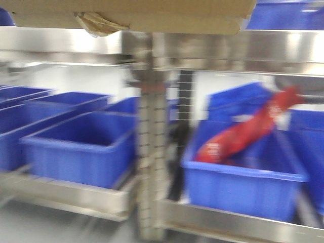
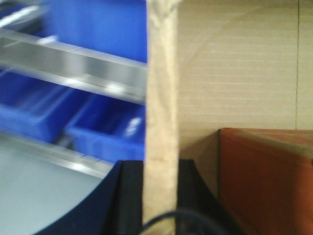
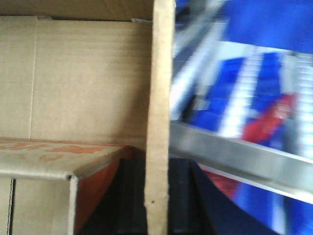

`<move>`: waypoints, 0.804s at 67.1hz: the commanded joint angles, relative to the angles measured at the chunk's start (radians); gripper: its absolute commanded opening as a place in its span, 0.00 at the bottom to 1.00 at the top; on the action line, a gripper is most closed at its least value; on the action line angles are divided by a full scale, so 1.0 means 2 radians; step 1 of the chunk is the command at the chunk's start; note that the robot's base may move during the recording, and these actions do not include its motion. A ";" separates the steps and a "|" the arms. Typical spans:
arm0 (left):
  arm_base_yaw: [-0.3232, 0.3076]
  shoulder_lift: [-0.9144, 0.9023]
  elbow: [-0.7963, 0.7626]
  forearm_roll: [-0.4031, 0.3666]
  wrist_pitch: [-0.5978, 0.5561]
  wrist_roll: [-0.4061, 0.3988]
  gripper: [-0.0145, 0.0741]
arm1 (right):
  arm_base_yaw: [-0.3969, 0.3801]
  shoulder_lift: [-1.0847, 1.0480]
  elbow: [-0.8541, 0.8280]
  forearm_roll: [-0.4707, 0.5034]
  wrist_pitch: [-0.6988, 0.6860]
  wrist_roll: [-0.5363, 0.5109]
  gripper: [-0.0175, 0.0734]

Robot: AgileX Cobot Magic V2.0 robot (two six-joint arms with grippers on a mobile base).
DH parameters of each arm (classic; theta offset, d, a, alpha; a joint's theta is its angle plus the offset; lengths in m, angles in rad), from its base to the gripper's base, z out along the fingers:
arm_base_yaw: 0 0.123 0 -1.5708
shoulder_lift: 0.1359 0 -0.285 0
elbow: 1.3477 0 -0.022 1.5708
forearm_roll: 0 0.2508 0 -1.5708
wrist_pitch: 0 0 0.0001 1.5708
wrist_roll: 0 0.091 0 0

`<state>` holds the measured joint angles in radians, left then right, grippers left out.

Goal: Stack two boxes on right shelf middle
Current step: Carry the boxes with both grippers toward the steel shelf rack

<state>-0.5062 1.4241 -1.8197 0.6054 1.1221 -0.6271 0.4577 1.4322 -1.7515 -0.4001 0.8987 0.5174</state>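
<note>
- Black fingers (image 2: 129, 196) of the left gripper (image 2: 160, 196) straddled one box (image 2: 234, 73) wall, clamped on it.
- Right gripper (image 3: 157, 196) pinched the opposite wall the same way.
- Box was held above the shelf (image 1: 61, 43) lip, with blue bins (image 1: 81, 147) lower down.

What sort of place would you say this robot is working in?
Most likely a storeroom or warehouse aisle: steel shelf boards on a grey perforated upright, rows of blue plastic bins on them, one holding a red packet, and a cardboard box at the top.
</note>
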 commanded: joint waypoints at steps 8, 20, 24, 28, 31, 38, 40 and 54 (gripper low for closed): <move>0.000 -0.005 -0.005 0.018 -0.007 -0.001 0.04 | -0.003 -0.009 -0.007 -0.019 -0.027 0.001 0.01; 0.000 -0.005 -0.005 0.018 -0.007 -0.001 0.04 | -0.003 -0.009 -0.007 -0.019 -0.027 0.001 0.01; 0.000 -0.005 -0.005 0.018 -0.007 -0.001 0.04 | -0.003 -0.009 -0.007 -0.019 -0.027 0.001 0.01; 0.000 -0.005 -0.005 0.018 -0.007 -0.001 0.04 | -0.003 -0.009 -0.007 -0.019 -0.027 0.001 0.01; 0.000 -0.005 -0.005 0.018 -0.007 -0.001 0.04 | -0.003 -0.009 -0.007 -0.019 -0.027 0.001 0.01; 0.000 -0.005 -0.005 0.018 -0.007 -0.001 0.04 | -0.003 -0.009 -0.007 -0.019 -0.027 0.001 0.01; 0.000 -0.005 -0.005 0.018 -0.007 -0.001 0.04 | -0.003 -0.009 -0.007 -0.019 -0.027 0.001 0.01; 0.000 -0.005 -0.005 0.018 -0.007 -0.001 0.04 | -0.003 -0.009 -0.007 -0.019 -0.027 0.001 0.01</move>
<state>-0.5062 1.4241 -1.8197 0.6036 1.1221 -0.6271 0.4577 1.4322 -1.7515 -0.4001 0.8983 0.5174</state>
